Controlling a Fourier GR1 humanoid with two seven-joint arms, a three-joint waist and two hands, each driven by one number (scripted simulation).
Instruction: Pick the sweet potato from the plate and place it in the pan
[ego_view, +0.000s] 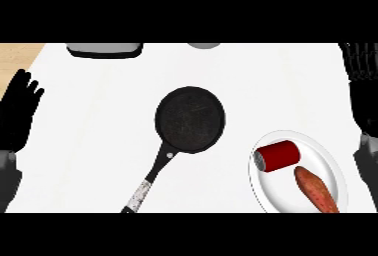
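The tapered, orange-brown sweet potato (316, 190) lies on the round white plate (331, 155) at the right of the smooth white table (88, 100), just beside a glossy red can (279, 156) lying on its side. The round, matte black pan (190, 119) sits mid-table, its slim handle (151, 177) angling down-left. The black left hand (18, 115) and right hand (363, 90) rest at the side edges, fingers straight, holding nothing.
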